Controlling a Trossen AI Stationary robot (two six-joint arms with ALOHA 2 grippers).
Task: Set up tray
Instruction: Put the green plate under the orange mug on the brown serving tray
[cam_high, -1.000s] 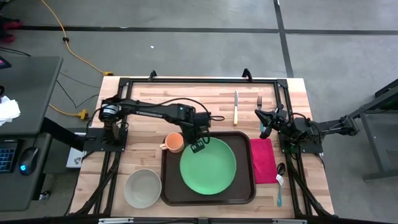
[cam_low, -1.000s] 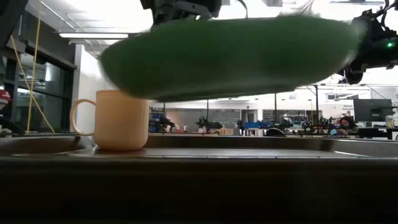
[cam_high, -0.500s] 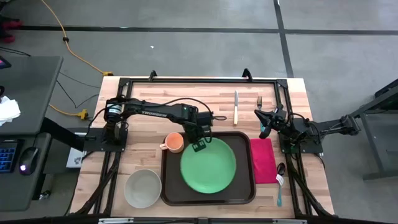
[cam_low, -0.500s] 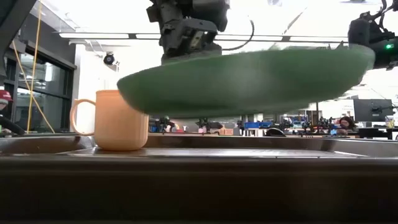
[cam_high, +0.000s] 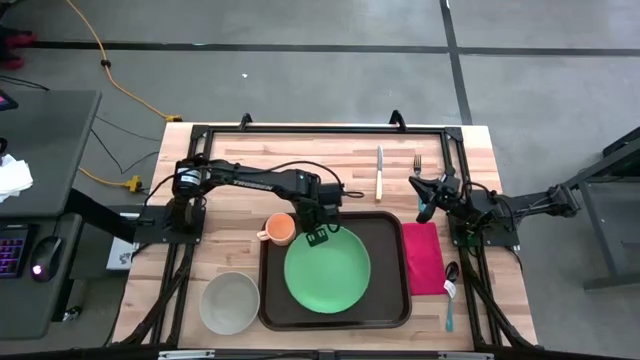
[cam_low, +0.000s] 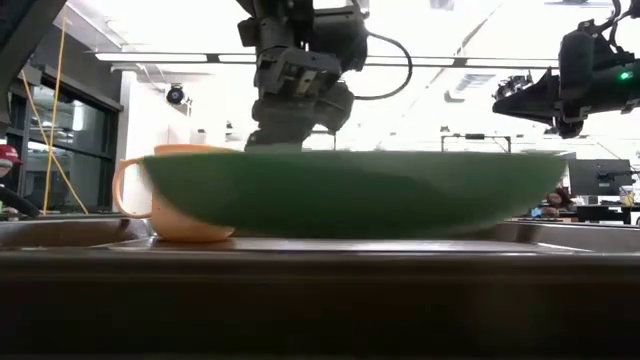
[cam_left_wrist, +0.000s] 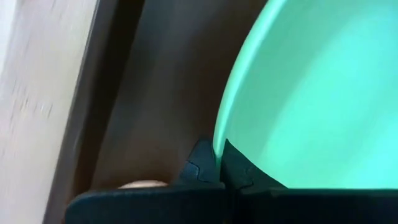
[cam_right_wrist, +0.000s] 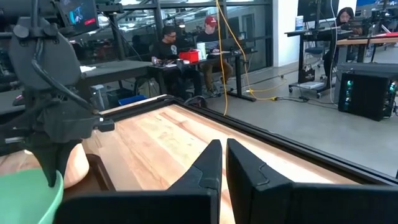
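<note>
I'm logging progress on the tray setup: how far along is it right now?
Done: the tray holds the green plate. In hand: the left gripper is shut on the plate's rim. Left: the bowl, knife, fork, pink napkin and spoon are off the tray. The right gripper waits, shut.

Table inventory:
- tray (cam_high: 270, 300), dark brown: 1
- plate (cam_high: 327, 272), green: 1
- mug (cam_high: 279, 229), orange: 1
- bowl (cam_high: 229, 302), beige: 1
- knife (cam_high: 380, 173): 1
- fork (cam_high: 417, 165): 1
- spoon (cam_high: 450, 291): 1
- napkin (cam_high: 424, 256), magenta: 1
- robot arms: 2
</note>
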